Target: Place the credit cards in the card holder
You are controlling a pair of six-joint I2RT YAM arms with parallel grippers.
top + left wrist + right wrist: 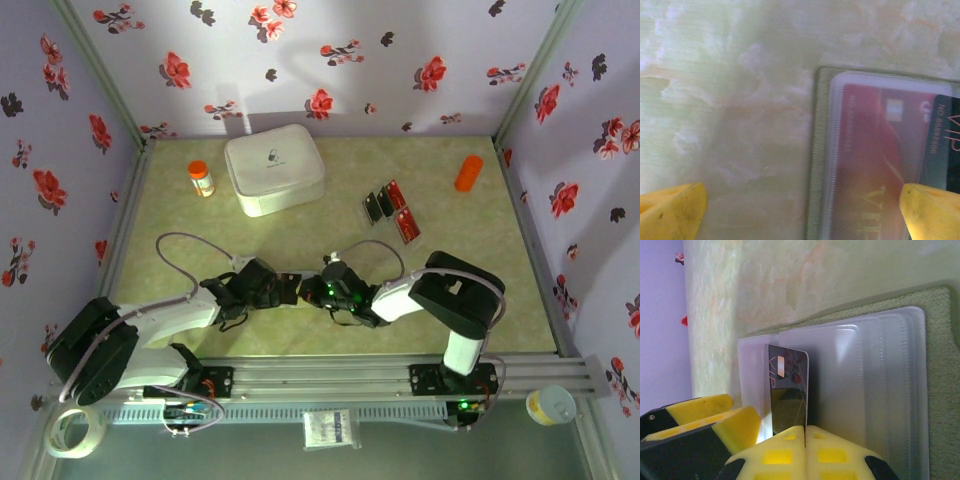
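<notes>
Right jaws pinch black card [789, 390], arm folded low.

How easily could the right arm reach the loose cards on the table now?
Probably not yet: the right pincer is shut on a black card; otherwise the way to the loose cards looks free.
</notes>
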